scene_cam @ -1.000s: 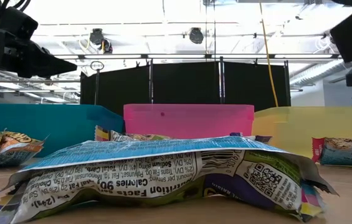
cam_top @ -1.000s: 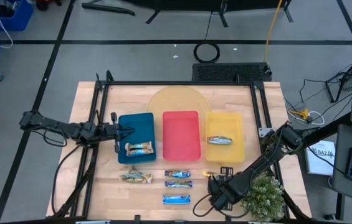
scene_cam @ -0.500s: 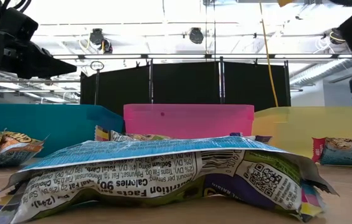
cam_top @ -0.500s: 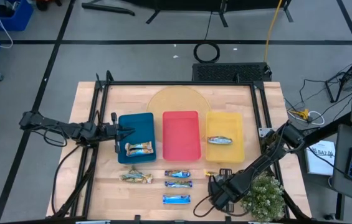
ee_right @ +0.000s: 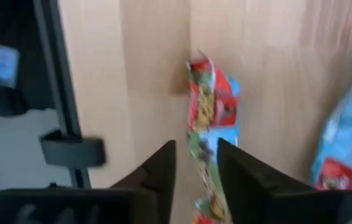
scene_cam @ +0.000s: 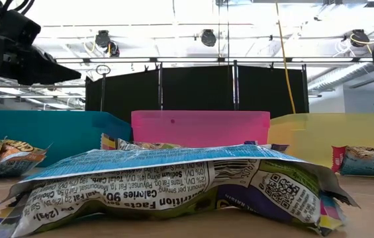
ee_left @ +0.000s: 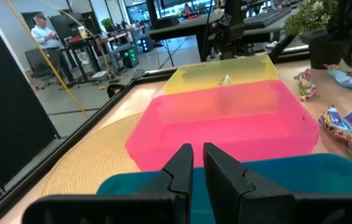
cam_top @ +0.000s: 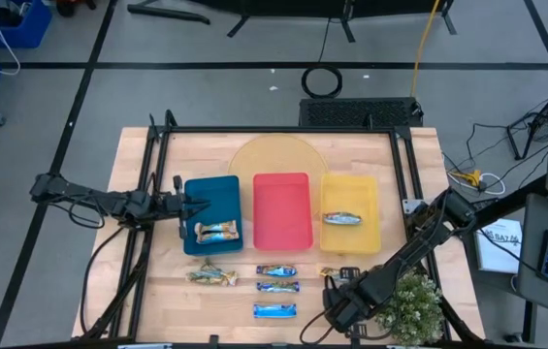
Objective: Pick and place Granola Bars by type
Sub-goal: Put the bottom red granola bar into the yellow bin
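Red-wrapped granola bar (ee_right: 210, 118) lies on the bench near its front edge, just beside the yellow tray's (cam_top: 351, 184) front corner. Over the last second the right claw (ee_right: 195, 158) has drawn back toward that front edge, so a pick looks imminent. Its fingers hover above the bar, narrowly parted, not visibly clamped. The left claw (ee_left: 197, 163) hovers over the blue tray (cam_top: 211, 194), nearly closed and empty.

Seen from above: a pale wooden table (cam_top: 138, 155) inside a black metal frame (cam_top: 278, 130), bearing 3 trays in a row, blue (cam_top: 212, 194), red (cam_top: 282, 210) and yellow (cam_top: 350, 199). In front of the trays, flat on the wood: 1 tan-gold bar (cam_top: 209, 276), 3 blue-white bars (cam_top: 276, 271) stacked in a short column, 1 small red-orange bar (cam_top: 329, 272) beside them. At the front right corner, a green potted plant (cam_top: 410, 306).
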Available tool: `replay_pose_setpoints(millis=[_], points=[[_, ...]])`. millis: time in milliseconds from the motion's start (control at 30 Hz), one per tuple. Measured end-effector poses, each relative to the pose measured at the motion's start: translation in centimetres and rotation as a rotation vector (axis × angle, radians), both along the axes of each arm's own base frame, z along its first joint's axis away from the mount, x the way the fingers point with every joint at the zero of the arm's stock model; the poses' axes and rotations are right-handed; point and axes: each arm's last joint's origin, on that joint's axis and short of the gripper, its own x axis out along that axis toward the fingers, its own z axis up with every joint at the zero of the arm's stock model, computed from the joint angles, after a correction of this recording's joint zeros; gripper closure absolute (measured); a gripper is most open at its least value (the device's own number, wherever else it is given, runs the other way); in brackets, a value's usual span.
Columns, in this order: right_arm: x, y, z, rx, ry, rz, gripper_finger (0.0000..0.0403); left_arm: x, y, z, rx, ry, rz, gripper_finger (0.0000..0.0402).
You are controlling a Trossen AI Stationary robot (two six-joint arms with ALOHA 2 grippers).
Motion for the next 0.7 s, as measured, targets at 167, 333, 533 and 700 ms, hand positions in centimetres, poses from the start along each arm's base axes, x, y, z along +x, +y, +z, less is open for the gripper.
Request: replay_pose_setpoints(millis=[167, 333, 533, 700], points=[[-0.5, -0.4, -0.2, -0.042, 0.047, 0.008, 0.0205, 0.0, 0.0, -0.3, 0.007, 0.03, 0.0, 0.0355], [-0.6, -0.4, -1.6, -0.035, 0.081, 0.047, 0.0153, 0.0, 0.0, -0.3, 0.007, 0.032, 0.0, 0.0355], [-1.4, -0.3, -3.1, -0.057, 0.132, 0.078, 0.015, 0.0, 0.0, -0.3, 0.007, 0.033, 0.0, 0.0355], [-1.9, -0.7, -4.1, -0.069, 0.146, 0.062, 0.0174, 0.0, 0.0, -0.3, 0.008, 0.034, 0.0, 0.0355]])
